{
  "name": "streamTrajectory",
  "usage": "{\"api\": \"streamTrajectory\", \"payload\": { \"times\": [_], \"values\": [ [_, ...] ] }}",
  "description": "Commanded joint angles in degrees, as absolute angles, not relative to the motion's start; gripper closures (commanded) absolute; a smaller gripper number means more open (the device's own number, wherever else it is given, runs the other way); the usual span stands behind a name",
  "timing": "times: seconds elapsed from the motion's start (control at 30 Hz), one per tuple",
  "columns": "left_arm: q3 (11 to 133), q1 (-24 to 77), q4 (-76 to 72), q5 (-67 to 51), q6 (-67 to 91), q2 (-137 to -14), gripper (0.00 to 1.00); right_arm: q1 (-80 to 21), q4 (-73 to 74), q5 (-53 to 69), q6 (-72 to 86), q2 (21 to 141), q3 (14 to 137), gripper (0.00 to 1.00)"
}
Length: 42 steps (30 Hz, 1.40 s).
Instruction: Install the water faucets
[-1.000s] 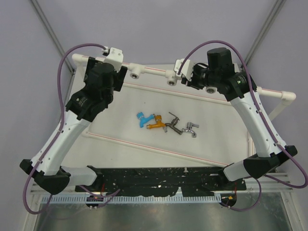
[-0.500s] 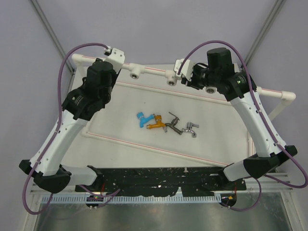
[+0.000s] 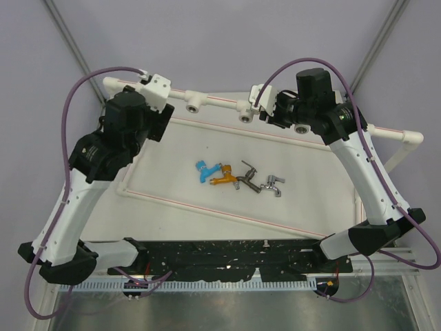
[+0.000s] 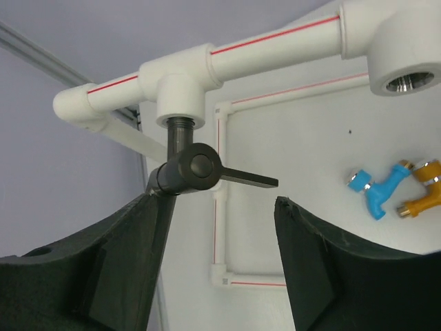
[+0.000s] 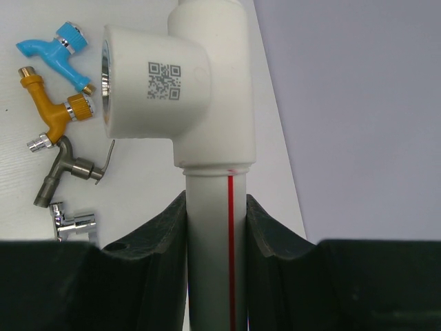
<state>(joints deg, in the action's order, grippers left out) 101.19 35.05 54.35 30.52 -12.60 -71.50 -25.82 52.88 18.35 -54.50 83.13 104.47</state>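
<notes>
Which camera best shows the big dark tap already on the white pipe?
The left wrist camera: the dark tap sits mid-picture, screwed into a white pipe joint, handle sticking out sideways. From above, I can't pick it out; the left arm seems to hide it. The right wrist camera misses it.

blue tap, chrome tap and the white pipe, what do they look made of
The blue tap looks like plastic: even, softly glossy colour, with a silvery collar. The chrome tap is probably metal or plated: mirror-bright, reflecting surfaces. The white pipe seems plastic: smooth, dull white, with a red stripe along it.
</notes>
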Motion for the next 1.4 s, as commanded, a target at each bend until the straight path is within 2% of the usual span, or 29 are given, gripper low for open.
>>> {"api": "streamTrajectory", "payload": {
  "times": [0.0, 0.17, 0.3, 0.5, 0.6, 0.8, 0.9, 1.0, 1.07, 1.23, 1.37],
  "values": [
    [102.8, 30.3, 46.2, 20.2, -6.1, -65.4, 0.28, -27.6, 52.9, 26.4, -52.3, 85.4, 103.4, 0.95],
    [97.2, 22.9, 38.5, 12.1, -0.4, -63.8, 0.39, -27.6, 53.0, 26.4, -52.2, 85.4, 103.0, 0.95],
    [94.1, 17.7, 35.4, 5.7, 5.8, -64.1, 0.51, -27.7, 52.9, 26.4, -52.3, 85.3, 102.9, 0.95],
    [93.8, 17.1, 36.9, 0.3, 6.1, -67.3, 0.66, -27.6, 52.8, 26.5, -52.3, 85.6, 103.0, 0.95],
    [94.0, 17.1, 38.7, -3.3, 6.9, -68.9, 0.77, -27.6, 52.7, 26.4, -52.3, 85.6, 102.8, 0.95],
    [92.4, 18.6, 40.5, -6.2, 7.9, -70.7, 0.85, -27.6, 52.7, 26.3, -52.3, 85.8, 102.9, 0.95],
    [91.8, 19.4, 41.6, -6.2, 7.8, -71.9, 0.82, -27.6, 52.6, 26.3, -52.3, 86.0, 103.0, 0.95],
    [92.5, 19.5, 41.8, -5.4, 8.7, -71.2, 0.68, -27.6, 52.7, 26.3, -52.3, 86.0, 102.9, 0.95],
    [93.9, 19.5, 41.1, -5.3, 9.7, -69.7, 0.55, -27.6, 52.7, 26.4, -52.4, 86.0, 102.9, 0.95],
    [101.5, 19.2, 41.8, -9.8, 11.5, -67.1, 0.36, -27.6, 52.7, 26.5, -52.3, 86.2, 102.9, 0.95],
    [103.9, 14.2, 41.7, -13.6, 15.1, -66.2, 0.28, -27.6, 52.7, 26.5, -52.3, 86.1, 102.8, 0.95]
  ]
}}
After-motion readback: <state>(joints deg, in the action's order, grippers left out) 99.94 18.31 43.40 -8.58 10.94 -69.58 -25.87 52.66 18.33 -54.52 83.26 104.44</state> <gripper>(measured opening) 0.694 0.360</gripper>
